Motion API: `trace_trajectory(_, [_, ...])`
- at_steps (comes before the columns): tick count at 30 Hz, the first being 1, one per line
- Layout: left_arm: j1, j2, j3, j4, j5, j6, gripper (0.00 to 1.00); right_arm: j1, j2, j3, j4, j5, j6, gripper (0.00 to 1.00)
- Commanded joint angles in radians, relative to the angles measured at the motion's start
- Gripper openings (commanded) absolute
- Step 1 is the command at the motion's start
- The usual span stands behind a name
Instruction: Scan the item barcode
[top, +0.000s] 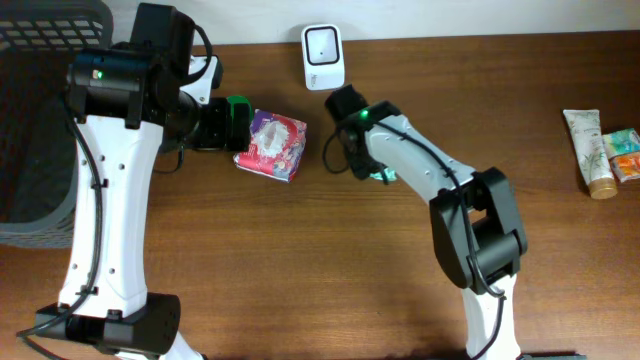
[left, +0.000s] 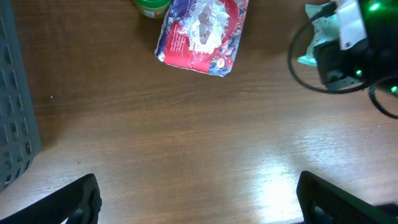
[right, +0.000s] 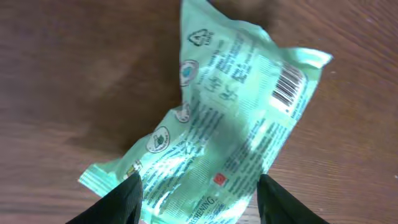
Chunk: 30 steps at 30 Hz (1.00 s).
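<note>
Two arms over the table, and the action is at centre: the right gripper holds the mint-green packet between its jaws, carrying it over the wood — barcode face up near one end. Just left sits a red-and-white packet. The left gripper hangs beside it — jaws spread wide, nothing between. Farthest back, the white scanner.

Green packet, lower end off-frame
</note>
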<state>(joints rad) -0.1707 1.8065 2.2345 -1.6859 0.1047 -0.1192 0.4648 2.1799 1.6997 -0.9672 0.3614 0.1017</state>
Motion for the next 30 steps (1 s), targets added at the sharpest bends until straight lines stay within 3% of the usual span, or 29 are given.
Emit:
trace_trajectory(1, [-0.003, -0.015, 0.002, 0.001, 0.003, 0.016, 0.99, 0.005, -0.003, 0.069, -0.043, -0.010, -0.018, 0.55])
trace_trajectory(4, [-0.003, -0.015, 0.002, 0.001, 0.003, 0.016, 0.99, -0.062, -0.003, 0.161, -0.100, -0.121, -0.014, 0.63])
trace_trajectory(6, [-0.003, -0.015, 0.002, 0.001, 0.003, 0.016, 0.99, -0.200, -0.002, 0.172, -0.105, -0.543, -0.016, 0.90])
trace_trajectory(7, [-0.003, -0.015, 0.002, 0.001, 0.003, 0.016, 0.99, -0.255, 0.000, 0.166, -0.123, -0.664, -0.016, 0.99])
trace_trajectory(9, [-0.003, -0.015, 0.002, 0.001, 0.003, 0.016, 0.99, -0.359, 0.000, 0.128, -0.151, -0.775, -0.015, 0.99])
trace_trajectory(12, [-0.003, -0.015, 0.002, 0.001, 0.003, 0.016, 0.99, -0.405, 0.003, -0.008, -0.006, -1.003, -0.018, 0.98])
trace_trajectory(13, [-0.003, -0.015, 0.002, 0.001, 0.003, 0.016, 0.99, -0.398, 0.003, -0.081, 0.089, -1.032, -0.011, 0.84])
trace_trajectory(16, [-0.003, -0.015, 0.002, 0.001, 0.003, 0.016, 0.99, -0.401, 0.004, -0.196, 0.262, -1.031, 0.118, 0.71])
trace_trajectory(18, [-0.003, -0.015, 0.002, 0.001, 0.003, 0.016, 0.99, -0.401, 0.003, -0.211, 0.280, -1.019, 0.117, 0.49])
trace_trajectory(20, [-0.003, -0.015, 0.002, 0.001, 0.003, 0.016, 0.99, -0.401, -0.015, -0.159, 0.204, -0.910, 0.117, 0.33])
trace_trajectory(23, [-0.003, -0.015, 0.002, 0.001, 0.003, 0.016, 0.99, -0.382, -0.037, 0.068, -0.079, -0.573, 0.117, 0.08])
trace_trajectory(26, [-0.003, -0.015, 0.002, 0.001, 0.003, 0.016, 0.99, -0.307, -0.036, 0.161, -0.217, -0.145, 0.152, 0.04])
trace_trajectory(29, [-0.003, -0.015, 0.002, 0.001, 0.003, 0.016, 0.99, -0.240, -0.022, 0.144, -0.322, 0.286, 0.380, 0.04])
trace_trajectory(30, [-0.003, -0.015, 0.002, 0.001, 0.003, 0.016, 0.99, -0.233, -0.010, 0.133, -0.327, 0.305, 0.406, 0.04])
